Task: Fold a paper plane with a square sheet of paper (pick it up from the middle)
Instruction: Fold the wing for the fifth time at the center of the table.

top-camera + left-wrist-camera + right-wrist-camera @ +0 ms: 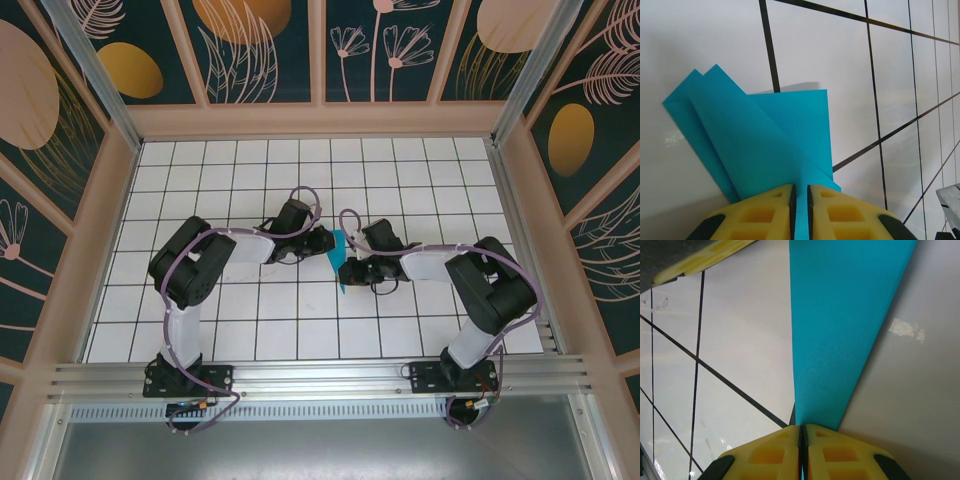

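The left gripper (800, 197), yellow jaws almost pressed together, is slightly open over a folded teal-blue paper sheet (765, 135) at its edge; the right gripper (802, 440) – tighter – clamps its narrow end. The left wrist view shows layered flaps, the right wrist view one tapering strip. From above, the paper stands between both arms over the white gridded table (300, 310), with floral-panelled walls (250, 50) around it.

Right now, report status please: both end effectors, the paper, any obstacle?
Left end effector slightly open over the folded paper. Right end effector shut on the same paper. No obstacle seen near them.
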`<move>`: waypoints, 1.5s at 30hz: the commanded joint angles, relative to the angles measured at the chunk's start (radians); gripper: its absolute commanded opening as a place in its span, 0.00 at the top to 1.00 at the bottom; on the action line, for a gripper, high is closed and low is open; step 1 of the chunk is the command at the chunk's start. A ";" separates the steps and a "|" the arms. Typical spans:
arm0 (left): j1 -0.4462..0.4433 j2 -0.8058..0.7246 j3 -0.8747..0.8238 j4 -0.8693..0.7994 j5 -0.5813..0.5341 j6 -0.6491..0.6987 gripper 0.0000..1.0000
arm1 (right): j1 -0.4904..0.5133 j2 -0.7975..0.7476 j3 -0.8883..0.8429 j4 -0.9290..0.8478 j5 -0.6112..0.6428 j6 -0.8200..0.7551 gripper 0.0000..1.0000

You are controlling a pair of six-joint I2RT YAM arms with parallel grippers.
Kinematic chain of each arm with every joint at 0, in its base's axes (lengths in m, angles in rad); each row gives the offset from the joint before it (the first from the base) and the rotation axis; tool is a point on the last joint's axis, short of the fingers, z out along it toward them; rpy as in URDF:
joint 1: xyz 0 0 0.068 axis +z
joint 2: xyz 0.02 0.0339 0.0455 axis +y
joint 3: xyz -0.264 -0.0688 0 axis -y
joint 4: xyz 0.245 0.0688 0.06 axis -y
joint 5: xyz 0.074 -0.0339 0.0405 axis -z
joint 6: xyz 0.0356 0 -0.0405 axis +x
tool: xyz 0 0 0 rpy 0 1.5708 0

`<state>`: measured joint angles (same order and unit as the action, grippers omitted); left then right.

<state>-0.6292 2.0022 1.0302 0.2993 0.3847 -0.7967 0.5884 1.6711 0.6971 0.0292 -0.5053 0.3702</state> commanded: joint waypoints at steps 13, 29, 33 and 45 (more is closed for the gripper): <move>0.060 0.066 0.073 -0.163 -0.169 0.109 0.83 | -0.001 0.050 -0.044 -0.173 0.037 -0.055 0.87; 0.134 0.098 0.220 -0.221 -0.174 0.177 0.84 | -0.005 0.050 -0.038 -0.174 0.040 -0.054 0.86; 0.133 -0.029 0.183 -0.199 -0.153 0.161 0.83 | -0.005 0.053 -0.034 -0.175 0.040 -0.055 0.86; 0.022 -0.216 -0.150 0.130 0.028 -0.054 0.88 | -0.005 0.066 -0.036 -0.161 0.039 -0.053 0.87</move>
<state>-0.5716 1.7897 0.9207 0.3527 0.3660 -0.7898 0.5827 1.6768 0.6994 0.0219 -0.5144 0.3386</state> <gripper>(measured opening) 0.119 0.136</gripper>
